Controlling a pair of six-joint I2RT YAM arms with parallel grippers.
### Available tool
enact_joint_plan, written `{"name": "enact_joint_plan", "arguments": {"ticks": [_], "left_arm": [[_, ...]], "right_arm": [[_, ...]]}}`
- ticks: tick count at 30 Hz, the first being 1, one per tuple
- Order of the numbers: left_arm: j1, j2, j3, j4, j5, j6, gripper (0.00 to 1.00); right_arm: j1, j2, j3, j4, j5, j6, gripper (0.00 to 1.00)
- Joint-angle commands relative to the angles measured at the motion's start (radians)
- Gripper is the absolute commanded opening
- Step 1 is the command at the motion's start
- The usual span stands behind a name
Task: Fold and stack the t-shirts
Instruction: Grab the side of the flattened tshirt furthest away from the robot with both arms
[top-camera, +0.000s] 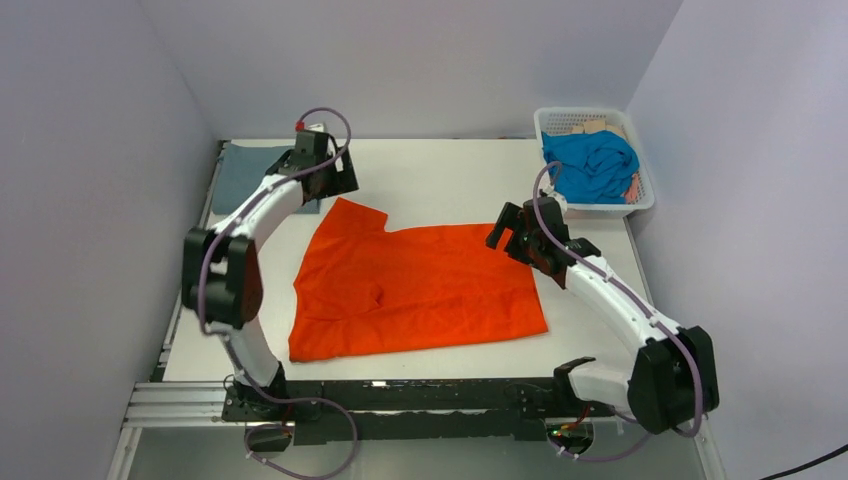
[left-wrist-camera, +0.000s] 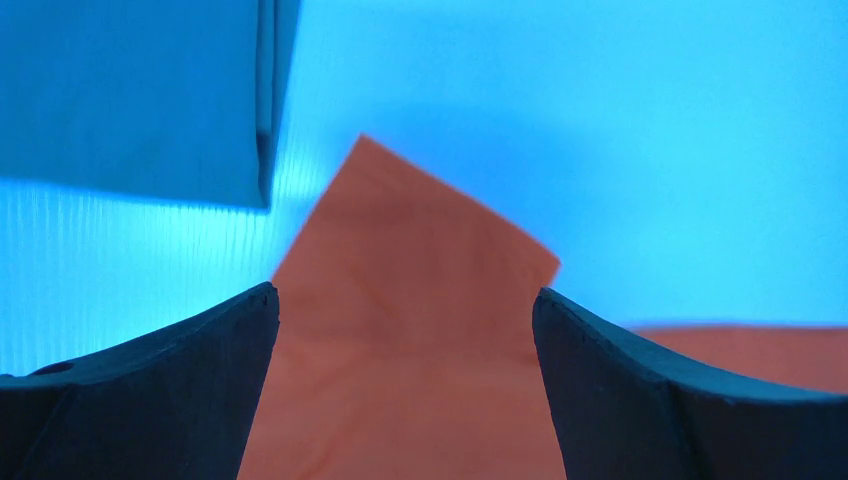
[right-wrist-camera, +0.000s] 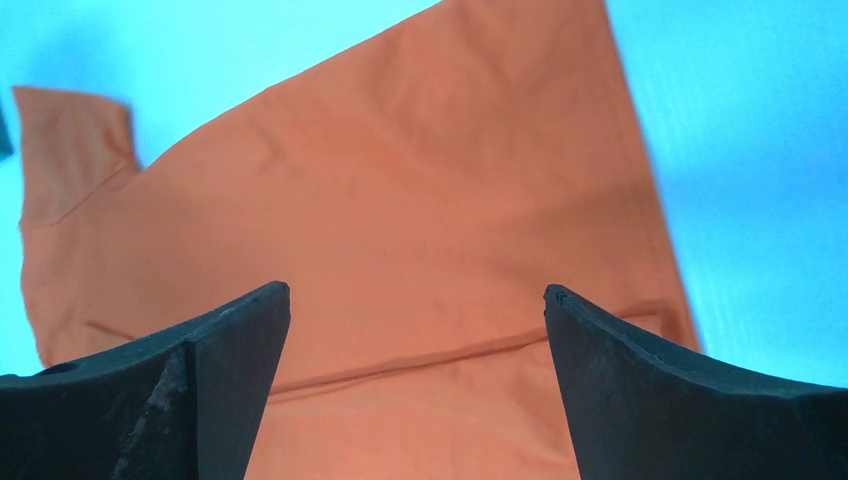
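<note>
A third done, seemingly: grey-blue shirt (top-camera: 245, 170) folded at far-left desk corner; orange shirt (top-camera: 420, 290), turquoise shirt (top-camera: 595, 165) (in basket (top-camera: 590, 112)) left. Left claw (left-wrist-camera: 405, 295), right claw (right-wrist-camera: 415, 290) wide, empty.

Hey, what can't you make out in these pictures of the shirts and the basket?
Top view: the turquoise shirt covers most of the basket; the tan things beside it are too small to identify.
Top view: the left arm hides part of the grey-blue shirt; the left wrist view cuts it off at the top edge.
All views: the orange shirt shows one sleeve; the other is not visible.
</note>
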Motion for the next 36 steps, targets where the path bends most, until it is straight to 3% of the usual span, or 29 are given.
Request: {"name": "enact_joint_plan", "arguments": {"ticks": [1, 8, 11, 15, 22, 26, 33, 36], "left_arm": [[0.031, 0.205, 0.238, -0.101, -0.002, 0.113, 1.00], [0.062, 0.462, 0.447, -0.130, 0.038, 0.151, 0.92], [0.065, 0.522, 0.485, -0.146, 0.059, 0.162, 0.84], [0.064, 0.553, 0.463, -0.098, 0.101, 0.160, 0.77], [0.060, 0.556, 0.429, -0.092, 0.123, 0.141, 0.53], [0.046, 0.522, 0.361, -0.097, 0.115, 0.131, 0.49], [0.013, 0.501, 0.321, -0.128, 0.057, 0.123, 0.27], [0.007, 0.492, 0.303, -0.124, 0.047, 0.111, 0.00]], "right_arm": [[-0.066, 0.047, 0.033, 0.065, -0.048, -0.040, 1.00], [-0.129, 0.076, 0.006, 0.075, -0.081, -0.058, 1.00], [-0.139, 0.084, -0.015, 0.098, -0.101, -0.060, 1.00], [-0.147, 0.096, -0.047, 0.127, -0.112, -0.046, 1.00], [-0.152, 0.119, -0.056, 0.134, -0.152, -0.052, 1.00], [-0.158, 0.112, -0.058, 0.137, -0.132, -0.047, 1.00], [-0.164, 0.123, -0.028, 0.112, -0.043, -0.038, 1.00], [-0.164, 0.149, 0.005, 0.111, 0.011, -0.038, 1.00]]}}
